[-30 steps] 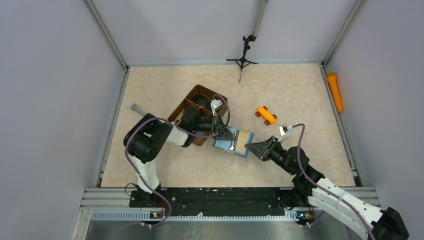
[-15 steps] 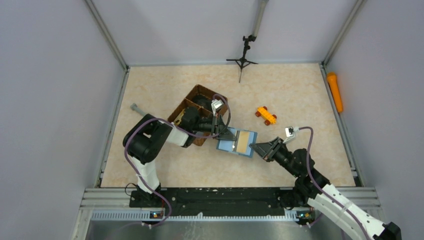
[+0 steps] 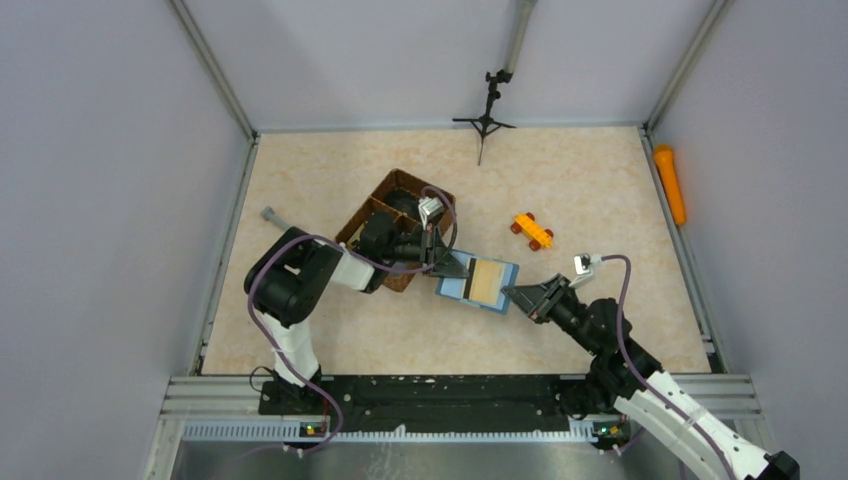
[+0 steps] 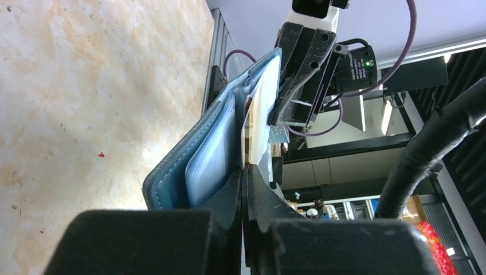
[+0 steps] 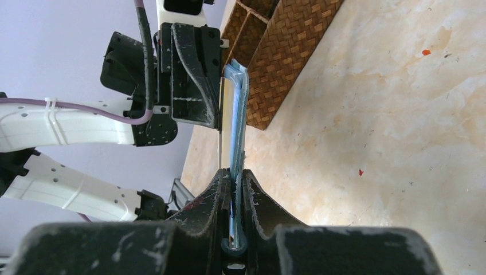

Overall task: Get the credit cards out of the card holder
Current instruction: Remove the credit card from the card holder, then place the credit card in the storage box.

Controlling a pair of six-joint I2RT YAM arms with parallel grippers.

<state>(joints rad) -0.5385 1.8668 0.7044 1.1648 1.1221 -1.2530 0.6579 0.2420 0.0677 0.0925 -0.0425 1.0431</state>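
card holder (image 3: 455, 289) hangs open over the middle of the table (image 3: 600, 190), stretched between both hands.
right hand (image 3: 515, 295) clamps its right edge; left hand (image 3: 458, 268) is pinched tight, seemingly on the tan credit card (image 3: 486, 282), whose long axis runs across the line between the hands.

brown woven basket (image 3: 362, 212), orange toy car (image 3: 532, 230), and possibly a marker (image 3: 669, 183) at the wall.

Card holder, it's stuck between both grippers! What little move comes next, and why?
Probably the left gripper should pull the card sideways, out of the card holder. It looks pinched shut on the card's edge, and the right gripper clamps the holder's other side.
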